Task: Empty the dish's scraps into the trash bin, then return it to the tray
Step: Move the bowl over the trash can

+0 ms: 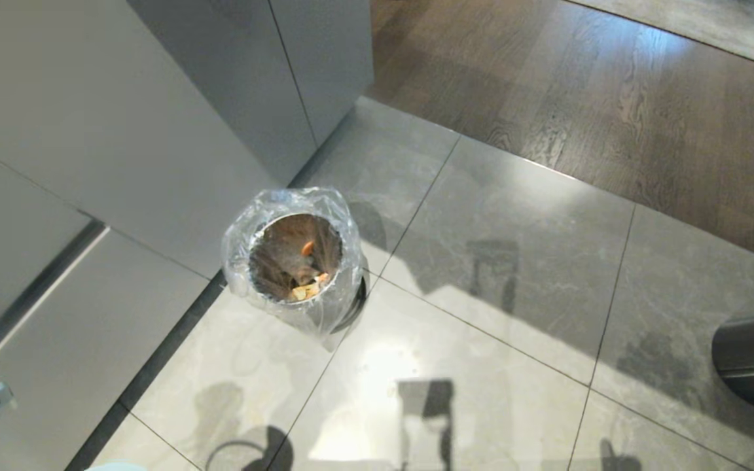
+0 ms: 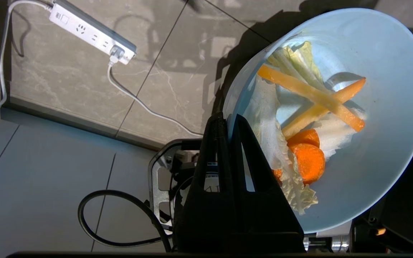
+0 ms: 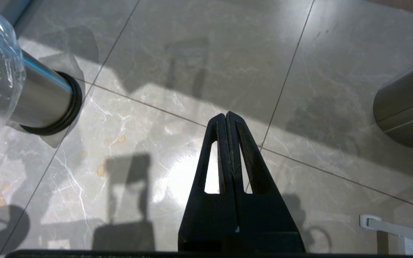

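Pale-blue dish (image 2: pixel 389 118) in left gripper (image 2: pixel 228 120)

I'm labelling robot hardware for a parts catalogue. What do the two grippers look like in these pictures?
Both look alike. The left gripper and the right gripper each have two matte black fingers, broad at the base and tapering to narrow tips, with a long triangular cut-out through each finger. No markings or cables show on the fingers themselves.

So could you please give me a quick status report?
Left gripper shut on dish rim, scraps still inside. Right gripper shut, empty. Trash bin ahead, nothing in the way.
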### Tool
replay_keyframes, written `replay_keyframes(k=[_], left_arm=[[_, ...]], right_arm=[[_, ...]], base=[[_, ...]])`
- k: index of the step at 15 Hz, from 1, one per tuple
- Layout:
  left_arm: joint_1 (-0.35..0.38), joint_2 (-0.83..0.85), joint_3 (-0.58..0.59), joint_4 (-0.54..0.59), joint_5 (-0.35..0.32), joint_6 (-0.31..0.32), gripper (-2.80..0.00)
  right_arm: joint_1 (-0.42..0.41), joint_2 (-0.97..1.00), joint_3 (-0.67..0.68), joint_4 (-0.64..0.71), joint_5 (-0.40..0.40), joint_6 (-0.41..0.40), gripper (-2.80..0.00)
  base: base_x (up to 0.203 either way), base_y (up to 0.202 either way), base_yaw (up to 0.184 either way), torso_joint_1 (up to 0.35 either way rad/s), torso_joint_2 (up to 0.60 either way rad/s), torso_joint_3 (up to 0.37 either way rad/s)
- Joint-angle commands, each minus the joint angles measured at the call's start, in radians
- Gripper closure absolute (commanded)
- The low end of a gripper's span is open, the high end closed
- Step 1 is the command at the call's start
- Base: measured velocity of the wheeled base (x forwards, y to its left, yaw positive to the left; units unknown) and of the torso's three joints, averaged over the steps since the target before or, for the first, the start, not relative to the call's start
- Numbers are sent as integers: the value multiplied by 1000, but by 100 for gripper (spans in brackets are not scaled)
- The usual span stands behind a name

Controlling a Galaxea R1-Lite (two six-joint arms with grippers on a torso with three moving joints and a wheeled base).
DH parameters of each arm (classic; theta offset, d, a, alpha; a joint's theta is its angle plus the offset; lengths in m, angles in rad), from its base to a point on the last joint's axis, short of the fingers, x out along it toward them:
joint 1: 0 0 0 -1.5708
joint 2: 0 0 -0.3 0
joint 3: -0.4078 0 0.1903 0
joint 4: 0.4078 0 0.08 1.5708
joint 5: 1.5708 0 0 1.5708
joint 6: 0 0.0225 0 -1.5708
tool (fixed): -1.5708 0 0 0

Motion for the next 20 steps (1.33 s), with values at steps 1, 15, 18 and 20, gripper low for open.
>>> replay_keyframes(k=[1,15,18,20], left_arm=[[-8,0,-3,4,0,0,0],[-10,7,8,-218,-34,-67,0],[-52,15,8,-226,-35,-68,0],[-73,15,3,-228,-36,-72,0]], right_arm=[[0,0,0,0,0,1,0],[0,0,0,0,0,1,0],[0,0,0,0,0,1,0],[0,1,0,0,0,1,0]], base=[[0,0,0,7,1,-198],[0,0,0,1,1,-41],[0,0,0,0,0,0],[0,0,0,0,0,0]])
